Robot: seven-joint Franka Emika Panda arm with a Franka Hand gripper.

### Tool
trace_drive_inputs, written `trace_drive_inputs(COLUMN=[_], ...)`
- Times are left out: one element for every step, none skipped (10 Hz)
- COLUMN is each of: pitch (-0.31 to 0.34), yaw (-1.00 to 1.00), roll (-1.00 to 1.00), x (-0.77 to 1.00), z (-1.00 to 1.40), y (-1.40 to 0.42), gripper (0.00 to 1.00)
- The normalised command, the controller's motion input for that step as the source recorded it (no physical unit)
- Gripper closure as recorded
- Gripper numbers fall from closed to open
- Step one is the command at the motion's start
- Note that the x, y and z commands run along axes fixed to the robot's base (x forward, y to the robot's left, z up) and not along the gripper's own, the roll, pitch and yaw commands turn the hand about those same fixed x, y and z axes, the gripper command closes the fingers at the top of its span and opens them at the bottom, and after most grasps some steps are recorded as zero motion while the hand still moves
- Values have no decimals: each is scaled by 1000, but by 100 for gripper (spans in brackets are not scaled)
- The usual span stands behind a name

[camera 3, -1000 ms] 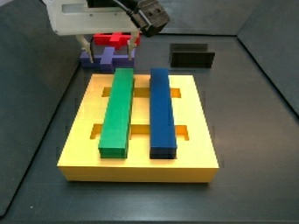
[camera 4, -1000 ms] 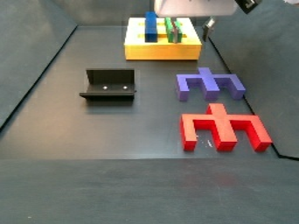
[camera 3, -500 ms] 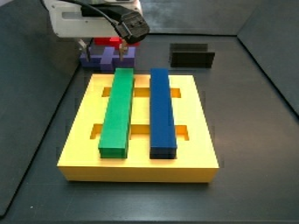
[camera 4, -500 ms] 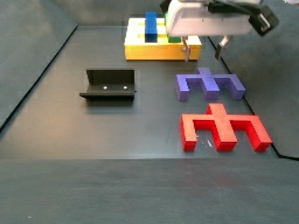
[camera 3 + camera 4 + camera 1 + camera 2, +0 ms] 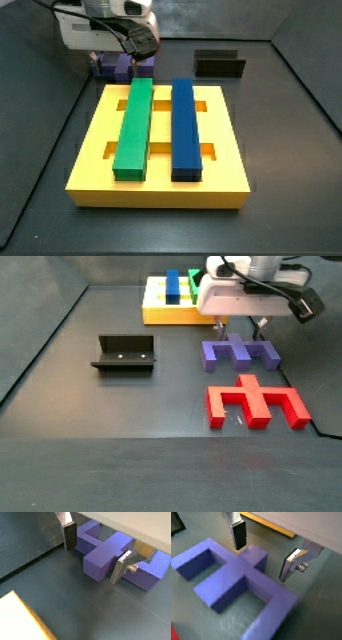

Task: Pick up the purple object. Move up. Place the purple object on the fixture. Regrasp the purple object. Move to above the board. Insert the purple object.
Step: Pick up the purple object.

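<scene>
The purple object [image 5: 241, 353] lies flat on the dark floor between the yellow board [image 5: 167, 314] and a red block. My gripper [image 5: 238, 328] hangs low over its board-side end and is open. In both wrist views the fingers [image 5: 69, 535] straddle the piece's centre tab [image 5: 101, 559] with a gap on each side, touching nothing. Seen from the other wrist camera, the purple object [image 5: 231, 579] fills the floor below the gripper [image 5: 264, 552]. The black fixture [image 5: 126, 354] stands empty, well to one side. In a side view the arm hides only a small part of the purple object [image 5: 110, 72].
A red notched block [image 5: 257, 401] lies close beside the purple piece on the side away from the board. The board [image 5: 227, 130] carries a long green bar [image 5: 134, 125] and a blue bar [image 5: 186, 128]. The fixture [image 5: 221, 64] stands near the back wall. Dark walls enclose the floor.
The gripper has come down from above the board's far edge to just over the purple object, and its open fingers now flank the centre tab. The pieces have not moved.
</scene>
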Motion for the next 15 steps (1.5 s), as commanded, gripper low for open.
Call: trace_drive_inputs(pitch=[-57,-74,-56,0,0,0,0,0,0,0,0,0,0,0,0], yaw=[54,154,120,34,66,0,0,0,0,0,0,0,0,0,0], roll=[0,30,71,109,123,70,24,0,0,0,0,0,0,0,0], x=[0,71,57,0,0,0,0,0,0,0,0,0,0,0,0], z=[-20,-91,-206,-243,-231,-160,-74,0,0,0,0,0,0,0,0], y=[17,0,-3,66,83,0,0,0,0,0,0,0,0,0,0], gripper=[0,0,0,0,0,0,0,0,100,100,100,100,100,100,100])
